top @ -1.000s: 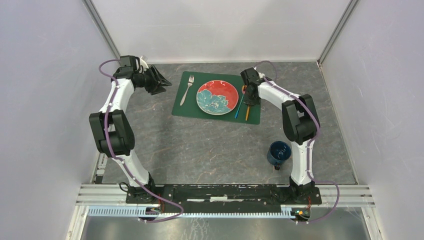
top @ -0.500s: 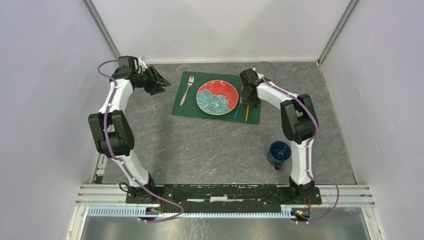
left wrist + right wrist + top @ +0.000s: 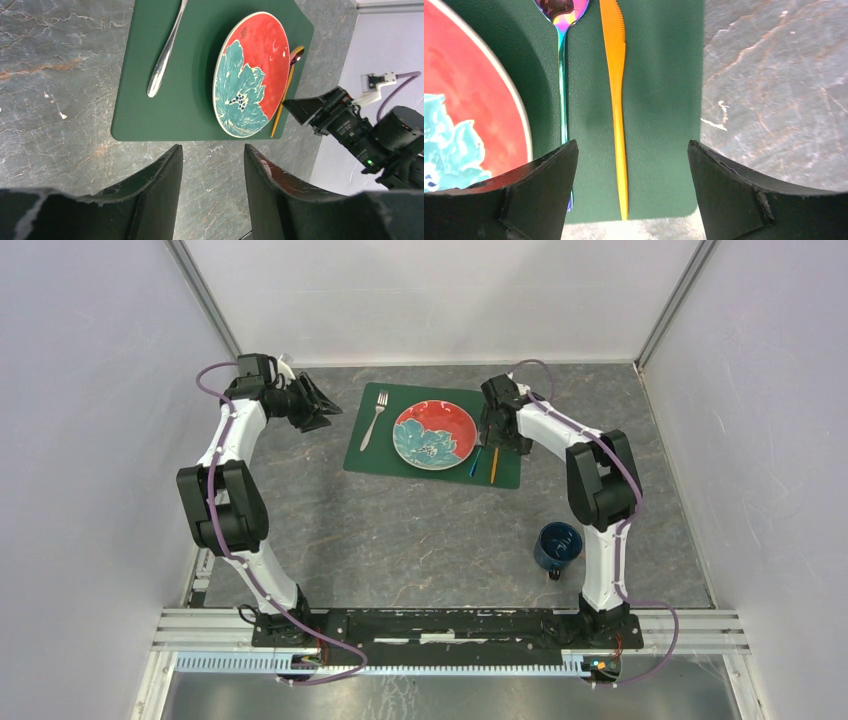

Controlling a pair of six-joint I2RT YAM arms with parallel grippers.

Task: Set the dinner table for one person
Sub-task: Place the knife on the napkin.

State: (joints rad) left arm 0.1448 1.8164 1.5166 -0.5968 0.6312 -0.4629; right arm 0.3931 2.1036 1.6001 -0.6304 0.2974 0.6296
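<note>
Hovering my right pincer (image 3: 631, 150) over orange plastic knife (image 3: 616, 90) on dark green rectangular placemat (image 3: 659, 100), elbow bent, jaws wide, empty. Beneath, grey stone-look dinner table (image 3: 420, 530). Wrist view shows iridescent spoon (image 3: 561, 60) bowl; top view, blue mug (image 3: 557, 543).

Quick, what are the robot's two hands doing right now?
Left gripper: open, holding nothing.
Right gripper: open, empty, above the orange knife.

Pale grey wall panels (image 3: 430, 290) on three sides, metal corner posts (image 3: 205, 300), perhaps a steel floor (image 3: 450, 695) below
</note>
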